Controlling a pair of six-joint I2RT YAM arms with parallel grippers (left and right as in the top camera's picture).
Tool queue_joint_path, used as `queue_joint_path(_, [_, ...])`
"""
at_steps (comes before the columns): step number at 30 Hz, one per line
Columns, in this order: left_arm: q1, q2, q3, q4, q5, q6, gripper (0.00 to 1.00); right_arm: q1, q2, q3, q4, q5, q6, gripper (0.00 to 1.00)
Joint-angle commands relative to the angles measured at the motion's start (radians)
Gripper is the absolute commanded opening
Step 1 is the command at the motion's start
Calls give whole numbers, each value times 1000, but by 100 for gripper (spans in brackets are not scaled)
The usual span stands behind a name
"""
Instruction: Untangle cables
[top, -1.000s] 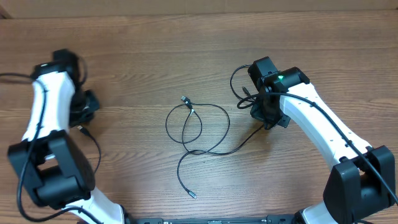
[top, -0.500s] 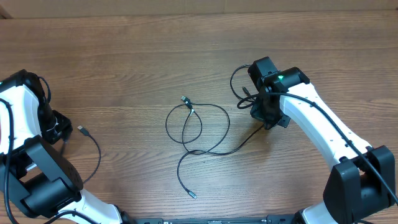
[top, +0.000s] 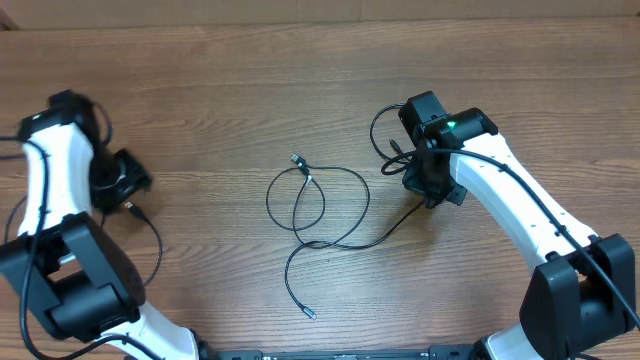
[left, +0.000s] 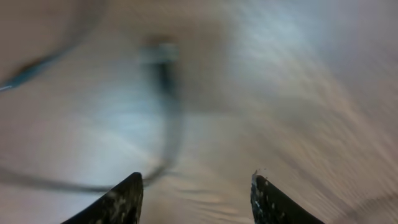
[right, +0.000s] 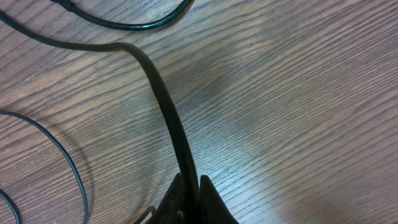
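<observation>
From overhead, the cables (top: 318, 205) lie as thin black loops in the middle of the surface (top: 230, 80), one tail running right to the right fingers (top: 432, 188). A separate plug end (top: 132, 210) lies far left, just beside the left fingers (top: 120, 182). The left wrist view is badly blurred, but it shows what overhead cannot: those fingers stand apart, holding nothing. The right wrist view shows its fingers pressed together on a strand (right: 163, 93). The cables look light, limp and slippery, likely to drag neighbouring loops, so gripping near a plug seems best.
</observation>
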Motion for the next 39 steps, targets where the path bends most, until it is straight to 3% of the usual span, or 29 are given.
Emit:
queue_joint_path(1, [-106, -20, 16, 35, 230, 148, 60, -3, 1, 8, 2, 2, -5, 4])
queue_joint_path(7, [-340, -18, 15, 94, 238, 164, 80, -3, 1, 8, 1, 0, -5, 4])
queue_joint_path(10, [-498, -17, 14, 106, 235, 169, 80, -3, 1, 8, 2, 0, -5, 4])
queue_joint_path(17, [-685, -17, 13, 131, 86, 169, 80, -3, 1, 8, 1, -1, -5, 4])
queue_joint_path(28, [-798, -17, -5, 131, 57, 169, 79, -3, 1, 8, 2, 0, -5, 4])
queue_joint_path(35, [-802, -17, -122, 182, 58, 166, 78, -3, 1, 8, 3, 0, -5, 4])
queue_joint_path(39, [-802, -17, -196, 226, 122, 164, 65, -3, 1, 8, 6, 0, -5, 4])
